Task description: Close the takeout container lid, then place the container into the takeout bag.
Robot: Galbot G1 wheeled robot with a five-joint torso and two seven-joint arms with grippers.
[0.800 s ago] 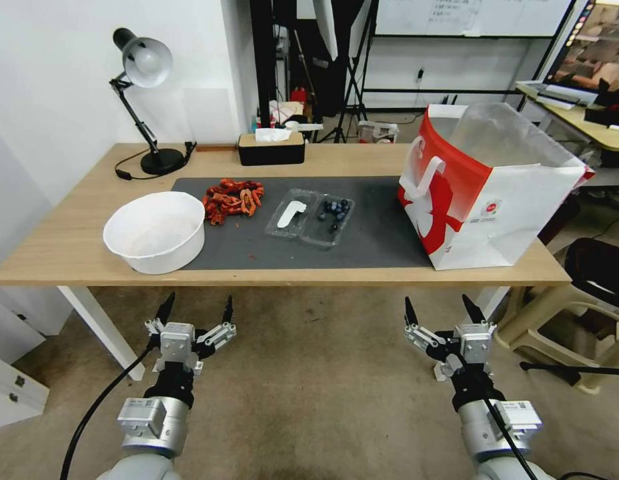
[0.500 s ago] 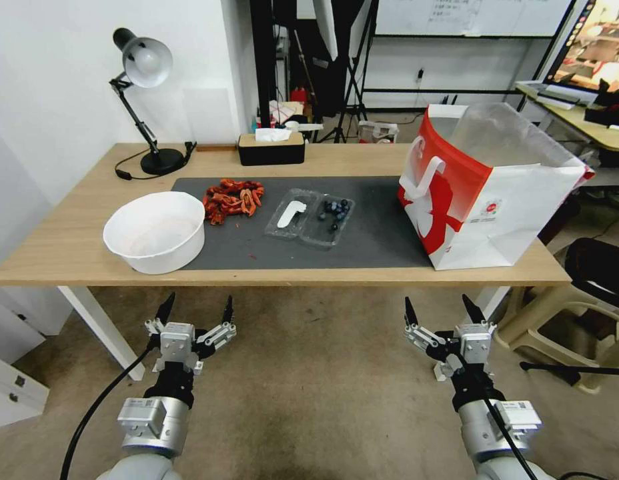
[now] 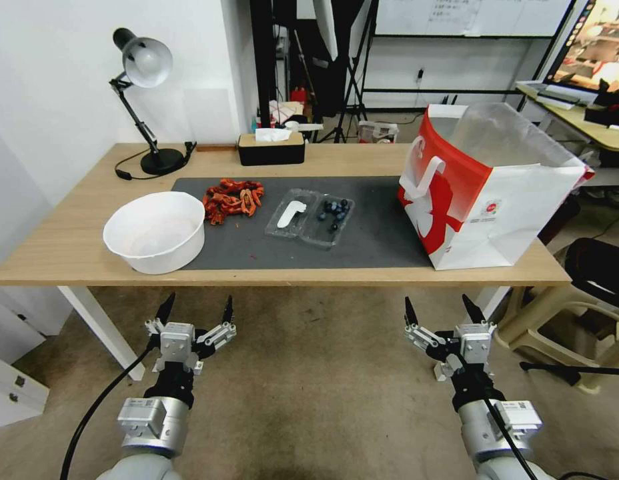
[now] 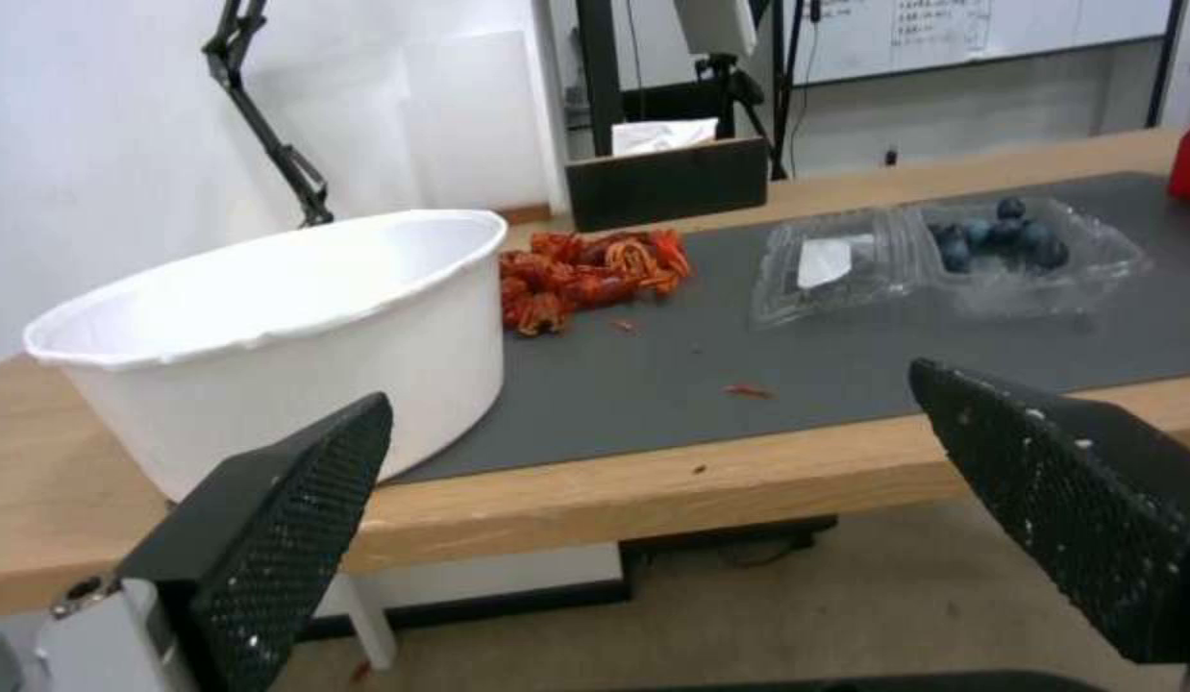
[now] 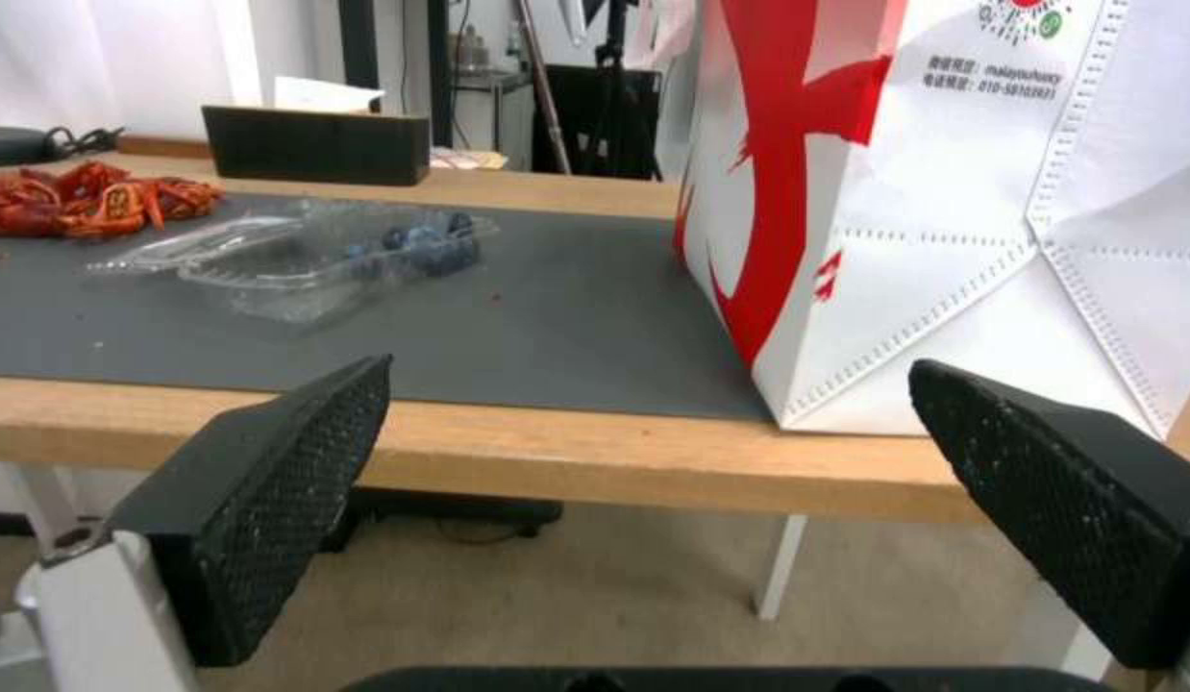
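takeout container lies open on the mat, well beyond both spread, empty hands.

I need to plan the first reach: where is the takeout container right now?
In the head view the takeout container lies open on the dark mat mid-table, between the red crayfish pile on its left and the takeout bag on its right.

The takeout container lies open on the mat, lid flat, takeout bag upright nearby.
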